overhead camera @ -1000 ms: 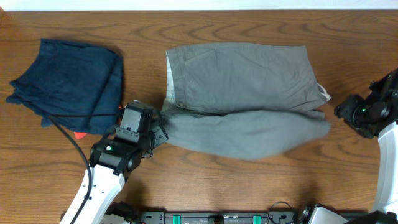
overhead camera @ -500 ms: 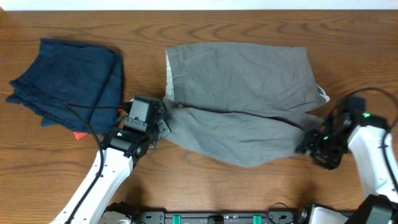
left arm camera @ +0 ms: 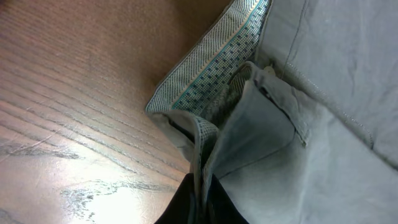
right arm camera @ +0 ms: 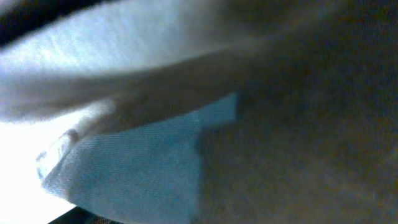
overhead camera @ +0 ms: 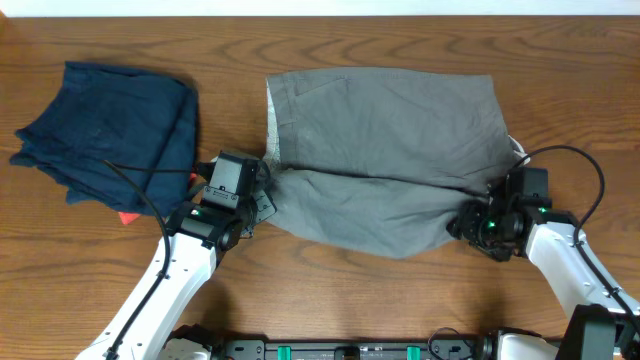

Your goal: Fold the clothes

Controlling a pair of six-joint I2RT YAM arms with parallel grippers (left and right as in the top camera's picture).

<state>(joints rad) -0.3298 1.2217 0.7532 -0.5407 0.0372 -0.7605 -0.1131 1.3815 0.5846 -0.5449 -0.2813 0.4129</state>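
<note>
The grey shorts [overhead camera: 385,130] lie flat in the middle of the table, waistband at the left, with the near leg folded partly up. My left gripper [overhead camera: 262,193] is shut on the waistband's near corner; the left wrist view shows the patterned pale lining [left arm camera: 217,74] and grey cloth pinched between my dark fingers [left arm camera: 202,199]. My right gripper [overhead camera: 470,226] is at the near right hem of the shorts. The right wrist view is filled with blurred grey cloth [right arm camera: 137,168], and its fingers are hidden.
A dark navy folded garment [overhead camera: 110,135] lies at the far left, with a small red object [overhead camera: 128,217] at its near edge. Bare wooden tabletop [overhead camera: 330,290] lies in front of the shorts. A black rail [overhead camera: 360,350] runs along the near edge.
My right arm has swung in from the table's right edge to the shorts' near right hem. My left gripper has stayed almost still at the waistband. The near leg has shifted.
</note>
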